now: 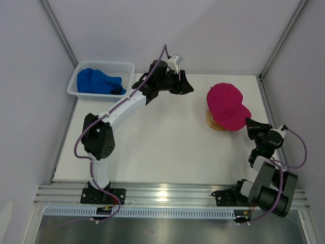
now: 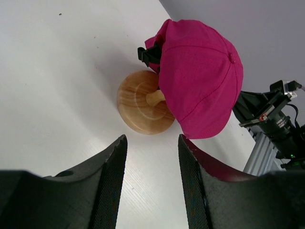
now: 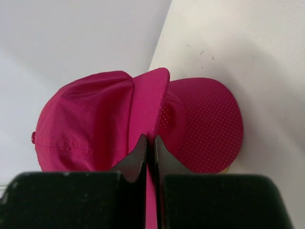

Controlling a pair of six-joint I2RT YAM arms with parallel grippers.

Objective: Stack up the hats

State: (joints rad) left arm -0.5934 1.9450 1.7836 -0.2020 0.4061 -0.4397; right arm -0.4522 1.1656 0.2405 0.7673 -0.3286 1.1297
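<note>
Sitting on a round wooden stand (image 1: 213, 124) toward the right of the white table (image 1: 162, 142) is a magenta-pink fabric baseball cap (image 1: 226, 100). Its crown is up and its curved brim points to the near right corner. Through my right wrist camera I see two magenta brims there. One is tilted up on edge. A dotted one lies flatter just beside it and looks like part of a second magenta cap (image 3: 205, 124). I cannot tell how the two nest.

My right gripper (image 3: 148, 143) has its fingers pressed together on the tilted brim, with a sliver of pink showing between them.

Royal blue fabric caps (image 1: 96, 81) lie crumpled in a white mesh basket (image 1: 109, 64) at the far left corner. I cannot count them.

My left gripper (image 1: 187, 84) hangs above the far part of the table, between basket and stand, facing the stand. Its jaws stand partway apart with nothing between them, well apart from the magenta cap.
</note>
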